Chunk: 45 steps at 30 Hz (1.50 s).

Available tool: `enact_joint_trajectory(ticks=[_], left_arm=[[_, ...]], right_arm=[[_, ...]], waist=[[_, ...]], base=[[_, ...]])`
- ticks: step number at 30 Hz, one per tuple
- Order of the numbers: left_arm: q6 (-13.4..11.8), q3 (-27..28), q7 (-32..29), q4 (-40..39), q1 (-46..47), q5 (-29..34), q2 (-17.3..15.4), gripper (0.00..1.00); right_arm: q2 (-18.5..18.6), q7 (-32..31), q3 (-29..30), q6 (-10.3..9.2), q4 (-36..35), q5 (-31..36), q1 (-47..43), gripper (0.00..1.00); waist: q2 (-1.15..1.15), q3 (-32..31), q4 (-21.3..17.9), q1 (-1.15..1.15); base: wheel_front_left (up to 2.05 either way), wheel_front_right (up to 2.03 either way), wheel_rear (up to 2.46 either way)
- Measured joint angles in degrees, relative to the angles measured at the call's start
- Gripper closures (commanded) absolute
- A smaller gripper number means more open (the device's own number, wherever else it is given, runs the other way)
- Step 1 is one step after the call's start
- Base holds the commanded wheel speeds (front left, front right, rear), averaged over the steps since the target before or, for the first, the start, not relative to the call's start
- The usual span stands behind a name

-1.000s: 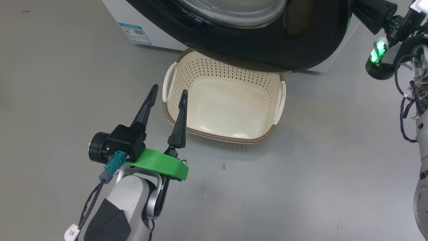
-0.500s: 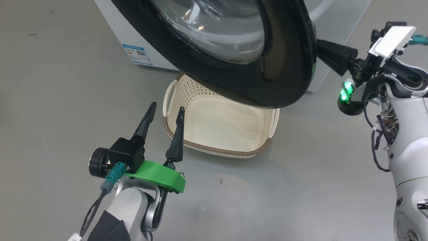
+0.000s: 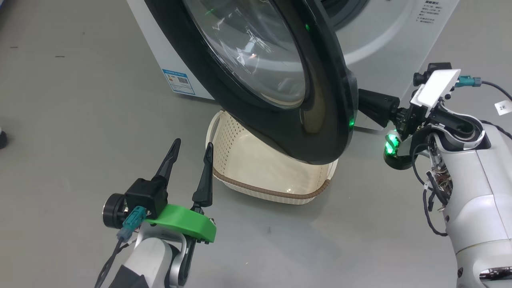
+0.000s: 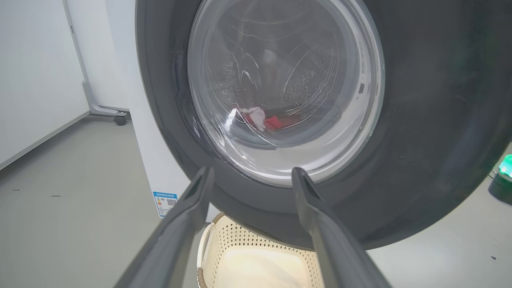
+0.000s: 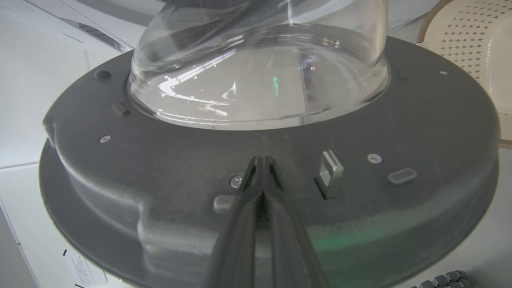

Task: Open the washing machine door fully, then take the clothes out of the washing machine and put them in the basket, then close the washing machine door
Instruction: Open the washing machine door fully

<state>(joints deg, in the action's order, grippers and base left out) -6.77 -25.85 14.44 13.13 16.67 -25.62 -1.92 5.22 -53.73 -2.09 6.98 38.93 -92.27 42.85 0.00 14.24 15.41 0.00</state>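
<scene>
**Door partway open above the basket, right fingers pushing from inside**

The right fingers [image 5: 262, 170] are pressing together with nothing between them. Their tips are resting against the grey inner face of the washing machine door [image 3: 280, 80], just left of its metal latch hook [image 5: 330, 172]. The door is standing partway open across the upper middle of the head view. Its lower rim is hanging over the basket [image 3: 272, 191], which is sitting on the floor [image 3: 60, 140] in front of the washing machine [image 3: 384, 40]. The left fingers [image 3: 205, 168] are standing wide apart and holding nothing, hovering at the lower left just beside the basket's left end. The clothes [image 4: 264, 119] are lying inside the drum, showing red and white through the glass in the middle of the left wrist view.

Two narrow tips pushing on smooth plastic are likely to slide. They could skid off the rim, or catch on the latch hook and jam there. If contact is lost, the door may be left short of fully open, shading the basket and blocking the drop. The door's outer face is also looming right ahead of the left fingers, so a wider swing could strike them.

A blue label [image 3: 179, 81] with a small square code is sitting on the machine's side at the upper left, its print too small to read. Lines of grey text [image 3: 426, 14] at the upper right are equally illegible. A white cable tag [image 3: 502, 107] at the right edge is carrying two characters I cannot make out.
</scene>
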Motion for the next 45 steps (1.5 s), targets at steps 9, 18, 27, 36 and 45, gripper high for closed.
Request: enact_joint_trajectory(ticks=[9,18,27,36,45], left_arm=[[0.0,1.3,0.0,0.4,-1.9,0.0,0.0,0.0],[0.0,1.8,0.0,0.2,-2.7,-0.1,0.0,0.0],[0.0,2.1,0.0,-0.4,-4.1,-0.1,-0.1,0.0],[0.0,1.8,0.0,-0.5,-4.3,-0.5,-0.1,0.0],[0.0,1.9,0.0,-0.6,-5.1,-0.6,-0.1,0.0]], right_arm=[[-1.2,0.0,-1.9,0.0,-3.1,-0.7,-4.7,1.0],[-1.5,0.1,-5.6,0.0,-6.0,-1.5,-8.5,1.0],[-1.5,1.2,-11.6,0.0,-9.1,-4.9,-11.8,1.0],[-1.4,4.1,-16.9,0.0,-11.6,-6.8,-12.9,1.0],[-1.4,7.2,-22.4,0.0,-13.7,-9.1,-14.2,1.0]], waist=[[0.0,-2.0,1.8,0.0],[0.0,-2.8,3.6,0.0],[0.0,-3.4,5.1,0.0],[0.0,-3.8,7.0,0.0],[0.0,-4.1,9.2,0.0]], base=[[0.0,0.0,0.0],[0.0,0.0,0.0],[0.0,0.0,0.0],[0.0,0.0,0.0],[0.0,0.0,0.0]])
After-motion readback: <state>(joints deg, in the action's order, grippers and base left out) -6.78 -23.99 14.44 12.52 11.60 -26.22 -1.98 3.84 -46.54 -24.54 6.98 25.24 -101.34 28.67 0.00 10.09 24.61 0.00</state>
